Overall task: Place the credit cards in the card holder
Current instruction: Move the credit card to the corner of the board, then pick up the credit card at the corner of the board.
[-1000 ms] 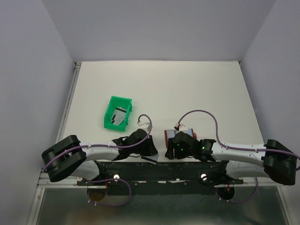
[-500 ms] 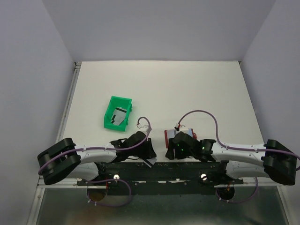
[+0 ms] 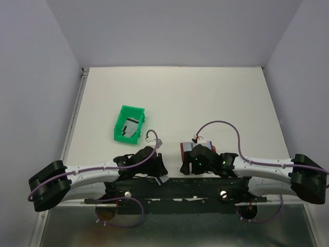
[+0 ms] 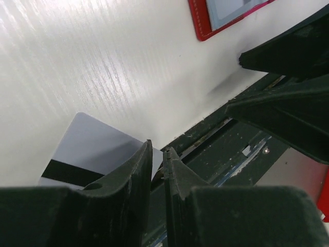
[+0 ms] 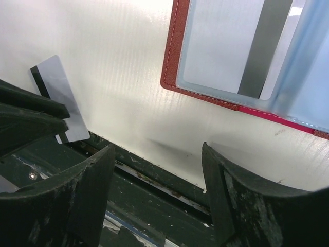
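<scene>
Over the last second I have drawn the left arm back and out towards its own side, and the left gripper (image 4: pixel 157 147) has ended up right at the near edge of the table (image 3: pixel 205 98). The card (image 4: pixel 92 149) has travelled with it. It now lies flat with its dark stripe up and one corner poking out over the edge. The left jaws are almost closed there, and from the right wrist view they look rested on top of the card, so I take it as just pressed down rather than pinched

The right arm has hardly shifted. The right gripper (image 5: pixel 158 149) hangs just off the near side of the wallet (image 5: pixel 241 56), jaws spread wide with nothing between them. The wallet lies open on the table, red rim up, with at least one striped card already showing behind its pale pocket. More cards (image 3: pixel 131 127) wait in the green tray (image 3: pixel 120 135), well off to the left

My reading is that the drag to the edge was done to get a finger under the thin card. The next job is to grip it, lift it and carry it across to the wallet, and a grip on so little card could slip
</scene>
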Action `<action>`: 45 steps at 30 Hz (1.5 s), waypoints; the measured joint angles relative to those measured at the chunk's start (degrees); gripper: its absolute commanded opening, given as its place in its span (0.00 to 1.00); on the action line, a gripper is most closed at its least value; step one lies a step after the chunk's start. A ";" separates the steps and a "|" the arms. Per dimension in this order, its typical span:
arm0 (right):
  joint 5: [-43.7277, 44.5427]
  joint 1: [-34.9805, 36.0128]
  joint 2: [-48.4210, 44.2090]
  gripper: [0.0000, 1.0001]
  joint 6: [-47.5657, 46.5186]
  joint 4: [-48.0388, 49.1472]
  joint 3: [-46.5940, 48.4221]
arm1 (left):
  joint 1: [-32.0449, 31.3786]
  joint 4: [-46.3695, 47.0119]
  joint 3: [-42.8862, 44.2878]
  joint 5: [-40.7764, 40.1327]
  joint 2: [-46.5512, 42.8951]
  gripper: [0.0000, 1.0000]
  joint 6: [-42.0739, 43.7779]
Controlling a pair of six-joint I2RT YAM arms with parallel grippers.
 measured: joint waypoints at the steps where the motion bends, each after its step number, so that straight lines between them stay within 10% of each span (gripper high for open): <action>1: -0.04 0.00 -0.20 0.77 0.17 0.00 0.00 | 0.00 -1.29 0.00 -0.33 -1.79 0.29 -0.02; 5: -0.94 0.00 -0.79 0.79 1.88 1.11 0.00 | 0.00 -5.81 0.02 -3.10 -10.88 0.30 -0.33; 8: -3.13 0.00 -0.55 1.00 4.28 4.55 -0.46 | 0.00 -9.51 0.02 -6.58 -18.67 0.30 -1.31; 26: -4.87 1.38 -0.44 0.91 10.99 10.23 0.90 | 0.92 -21.64 -1.05 -19.23 -24.52 0.65 -4.96; 32: -6.82 1.55 0.28 0.74 13.53 13.92 -1.44 | 1.95 -21.57 -0.96 -20.09 -23.06 0.60 -4.85; 45: -15.52 2.25 12.98 0.68 19.91 25.00 -4.17 | 5.07 -14.27 -2.58 -19.19 -15.74 0.34 -3.76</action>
